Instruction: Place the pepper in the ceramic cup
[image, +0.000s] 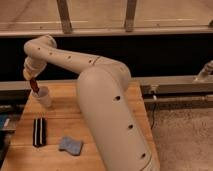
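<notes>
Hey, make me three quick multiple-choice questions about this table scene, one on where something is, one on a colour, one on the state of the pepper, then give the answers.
1. Where does the ceramic cup stand on the wooden table?
A. near the far left corner
B. at the near right edge
C. on the striped block

2. What colour is the cloth lying near the front edge?
A. yellow
B. blue-grey
C. bright green

3. What is the state of the pepper?
A. lying flat on the table
B. resting on the cloth
C. hanging below the gripper, its lower end at the cup's rim

Answers: 
1 A, the cup sits far back on the left, beyond the striped block. 
2 B, the cloth looks blue-grey against the wood. 
3 C, the dark red pepper points down from the gripper right above the cup.
</notes>
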